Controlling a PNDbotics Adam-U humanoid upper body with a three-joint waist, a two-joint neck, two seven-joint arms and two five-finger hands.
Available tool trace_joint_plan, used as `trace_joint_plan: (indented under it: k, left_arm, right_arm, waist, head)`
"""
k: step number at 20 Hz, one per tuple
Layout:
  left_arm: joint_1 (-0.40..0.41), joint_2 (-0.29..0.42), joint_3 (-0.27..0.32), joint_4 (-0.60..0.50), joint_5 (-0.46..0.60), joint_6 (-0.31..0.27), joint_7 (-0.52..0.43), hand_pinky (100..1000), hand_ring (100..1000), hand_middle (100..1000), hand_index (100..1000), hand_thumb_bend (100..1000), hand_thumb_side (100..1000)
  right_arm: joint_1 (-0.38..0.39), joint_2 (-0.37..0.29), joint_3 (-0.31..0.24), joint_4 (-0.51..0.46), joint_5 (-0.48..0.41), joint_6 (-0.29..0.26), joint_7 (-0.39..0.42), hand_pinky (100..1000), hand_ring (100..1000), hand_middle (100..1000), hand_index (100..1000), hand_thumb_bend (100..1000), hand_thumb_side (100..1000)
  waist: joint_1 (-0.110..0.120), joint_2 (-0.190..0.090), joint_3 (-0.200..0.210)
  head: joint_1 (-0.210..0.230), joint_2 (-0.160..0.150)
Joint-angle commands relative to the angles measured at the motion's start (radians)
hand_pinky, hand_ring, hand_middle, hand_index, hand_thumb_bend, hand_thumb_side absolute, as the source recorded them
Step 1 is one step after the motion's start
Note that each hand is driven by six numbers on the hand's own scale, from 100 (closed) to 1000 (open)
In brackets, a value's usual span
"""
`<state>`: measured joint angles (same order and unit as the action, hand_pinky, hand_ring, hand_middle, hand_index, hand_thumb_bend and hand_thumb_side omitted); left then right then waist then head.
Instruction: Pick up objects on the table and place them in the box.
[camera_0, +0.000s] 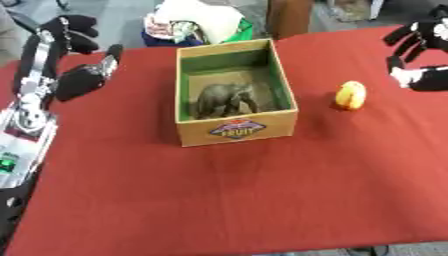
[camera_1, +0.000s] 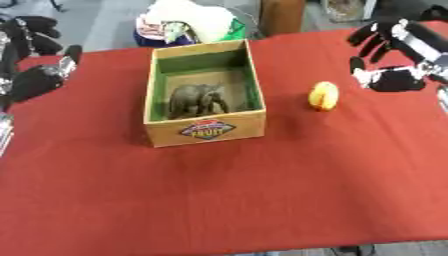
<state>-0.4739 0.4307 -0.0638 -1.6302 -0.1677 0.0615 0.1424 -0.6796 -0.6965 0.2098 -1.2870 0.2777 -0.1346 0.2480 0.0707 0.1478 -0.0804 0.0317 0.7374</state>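
An open cardboard box (camera_0: 238, 130) with a green inner lining stands in the middle of the red table (camera_0: 262, 200). A grey toy elephant (camera_0: 224, 99) stands inside it. A small yellow rounded object (camera_0: 350, 95) lies on the cloth to the right of the box. My right hand (camera_1: 385, 55) hovers open at the table's far right, up and to the right of the yellow object, fingers spread and holding nothing. My left hand (camera_0: 74, 55) is raised at the far left, well away from the box, its fingers relaxed and empty.
Beyond the table's far edge lies a white bundle with green and blue parts (camera_0: 197, 22), and a brown upright piece (camera_0: 289, 17) stands beside it. My left forearm (camera_0: 26, 120) runs along the left edge.
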Motion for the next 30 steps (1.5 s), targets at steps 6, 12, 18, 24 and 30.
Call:
trace_joint_plan:
  k: [6, 12, 18, 24, 30]
  left_arm:
    - [0.008, -0.001, 0.017, -0.036, 0.015, 0.002, 0.002, 656, 588, 587, 743, 397, 203]
    - [0.011, -0.01, 0.012, -0.035, 0.015, 0.001, -0.004, 655, 587, 587, 744, 397, 201]
    - [0.014, -0.015, 0.009, -0.03, 0.014, 0.0, -0.01, 656, 587, 587, 745, 398, 201]
    - [0.018, -0.02, 0.009, -0.026, 0.016, -0.002, -0.01, 656, 587, 586, 745, 398, 200]
    - [0.021, -0.026, 0.006, -0.022, 0.018, -0.004, -0.012, 655, 586, 585, 746, 398, 200]
  right_arm:
    - [-0.068, 0.061, -0.04, 0.23, 0.118, -0.028, -0.027, 578, 653, 687, 764, 100, 100]
    - [-0.088, 0.097, -0.047, 0.314, 0.203, -0.024, -0.053, 600, 687, 709, 772, 167, 140]
    - [-0.097, 0.115, -0.051, 0.341, 0.27, 0.003, -0.088, 649, 755, 766, 798, 287, 222]
    - [-0.101, 0.126, -0.049, 0.339, 0.285, 0.013, -0.097, 644, 748, 757, 800, 339, 266]
    - [-0.111, 0.141, -0.045, 0.348, 0.298, 0.018, -0.093, 640, 742, 754, 799, 333, 270]
  waist:
    - [0.002, -0.014, 0.012]
    - [0.005, -0.014, 0.019]
    - [0.005, -0.014, 0.025]
    - [0.005, -0.012, 0.026]
    - [0.005, -0.01, 0.028]
  head:
    - [-0.013, -0.007]
    - [-0.016, -0.006]
    - [-0.017, -0.009]
    - [-0.017, -0.01]
    - [-0.021, -0.007]
